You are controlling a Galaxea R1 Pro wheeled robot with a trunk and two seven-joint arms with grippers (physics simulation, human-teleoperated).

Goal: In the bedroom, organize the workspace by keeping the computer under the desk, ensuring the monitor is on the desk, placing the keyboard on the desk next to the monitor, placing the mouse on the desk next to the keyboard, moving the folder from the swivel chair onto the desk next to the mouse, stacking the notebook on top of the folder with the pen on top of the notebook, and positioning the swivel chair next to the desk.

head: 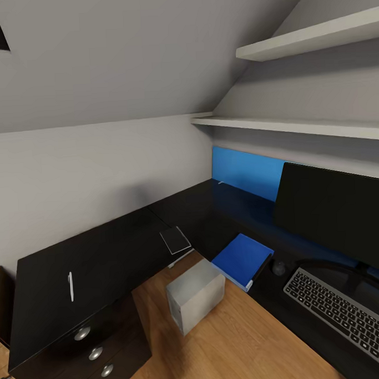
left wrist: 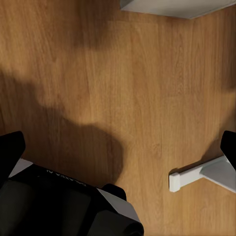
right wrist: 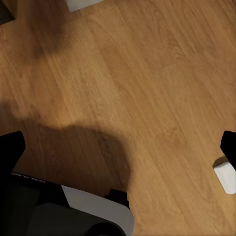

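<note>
On the black L-shaped bench [head: 104, 255], the blue folder [head: 242, 260] overhangs the front edge beside the keyboard [head: 343, 309] and monitor [head: 335, 212]. The notebook [head: 175, 239] and pen [head: 71, 286] lie well apart, unstacked. A careless pull could tip the folder onto the computer [head: 196, 294] below. Both tools hang open over the floor [left wrist: 128, 88], gripping nothing.
</note>
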